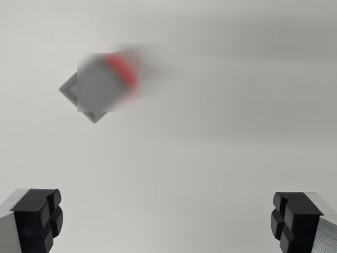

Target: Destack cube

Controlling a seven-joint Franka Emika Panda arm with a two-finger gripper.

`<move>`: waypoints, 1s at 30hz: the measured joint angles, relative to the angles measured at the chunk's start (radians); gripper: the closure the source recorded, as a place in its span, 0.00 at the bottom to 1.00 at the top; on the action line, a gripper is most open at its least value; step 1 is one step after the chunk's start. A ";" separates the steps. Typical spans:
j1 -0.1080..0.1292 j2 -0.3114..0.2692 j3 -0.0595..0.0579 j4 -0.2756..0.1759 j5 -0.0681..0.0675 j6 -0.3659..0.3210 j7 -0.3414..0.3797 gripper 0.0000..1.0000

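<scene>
Wrist view, looking down on a pale grey table [221, 158]. At the bottom left corner sits one black finger pad [39, 219] on its silver mount, blocky and notched, poking up into frame.

Moving right and up: the cubes [102, 84], in the upper left part of the view, well above the fingers and nearer the left one. It's a blurred patch here, so details are soft. A grey block face fills the middle of the patch, with a red edge [125, 71] along its upper right side. Under it, a grey corner pokes out to the left and another at the bottom, turned like a diamond. It reads as one block on another, but the blur keeps me from saying just how they sit.

Across the middle, bare table, with a soft shadow band running right from the cubes.

Bottom right: the other pad [292, 221], mirror of the first. The gripper [166, 221] is spread wide, fingers far apart with nothing between them, clear of the cubes.
</scene>
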 joint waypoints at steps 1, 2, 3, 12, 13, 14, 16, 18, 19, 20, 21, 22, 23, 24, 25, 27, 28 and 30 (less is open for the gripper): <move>0.000 0.000 0.000 0.000 0.000 0.000 0.000 0.00; 0.000 0.000 0.000 0.000 0.000 0.000 0.000 0.00; 0.000 0.000 0.000 0.000 0.000 0.000 0.000 0.00; 0.000 0.000 0.000 0.000 0.000 0.000 0.000 0.00; 0.000 0.000 0.000 0.000 0.000 0.000 -0.001 0.00; 0.000 0.000 0.000 0.000 0.000 0.000 -0.003 0.00; 0.000 0.000 0.001 -0.002 0.000 0.002 -0.006 0.00; 0.000 0.001 0.001 -0.004 0.000 0.005 -0.010 0.00; 0.001 0.002 0.002 -0.006 0.000 0.007 -0.013 0.00; 0.001 0.002 0.002 -0.008 0.000 0.010 -0.017 0.00; 0.001 0.003 0.003 -0.010 0.000 0.014 -0.022 0.00; 0.002 0.005 0.004 -0.013 0.000 0.018 -0.027 0.00; 0.002 0.006 0.004 -0.014 0.000 0.021 -0.030 0.00; 0.002 0.007 0.005 -0.018 0.000 0.026 -0.036 0.00; 0.003 0.009 0.006 -0.020 0.000 0.031 -0.043 0.00; 0.004 0.013 0.008 -0.026 0.000 0.041 -0.057 0.00; 0.005 0.014 0.009 -0.030 0.000 0.047 -0.064 0.00; 0.006 0.016 0.011 -0.036 0.000 0.056 -0.077 0.00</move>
